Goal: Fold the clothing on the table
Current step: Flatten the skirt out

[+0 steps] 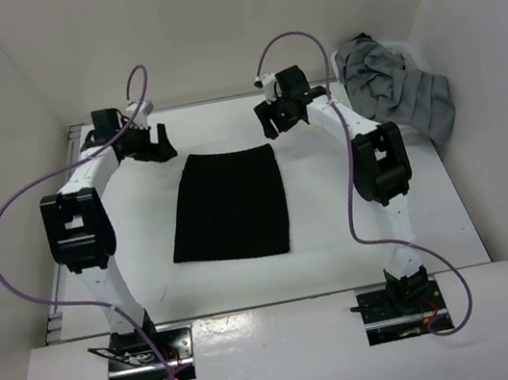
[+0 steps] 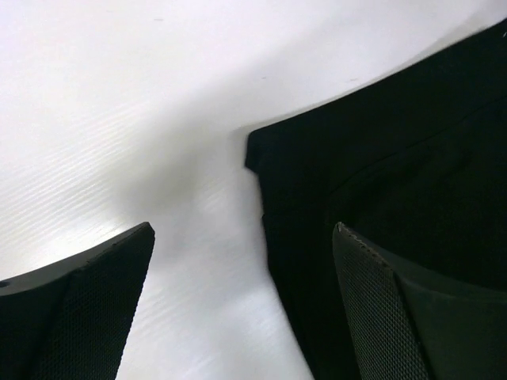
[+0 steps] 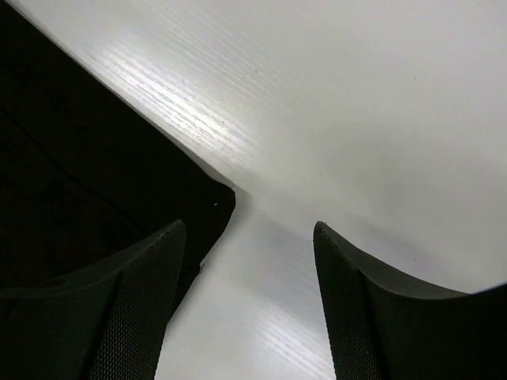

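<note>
Both my grippers are empty: left gripper [image 2: 243, 229] spread wide, right gripper [image 3: 249, 223] parted less. Between them the clothing [image 1: 230, 204], plain black, flat and roughly rectangular, lies on the table [image 1: 250, 283], one corner at each gripper's fingertips.

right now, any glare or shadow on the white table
Left wrist: soft grey shadow on the matte white table beside the plain black fabric garment, faint seams visible. Right wrist: bright glare streak on the table. Top external: even light, garment reads flat black.
</note>
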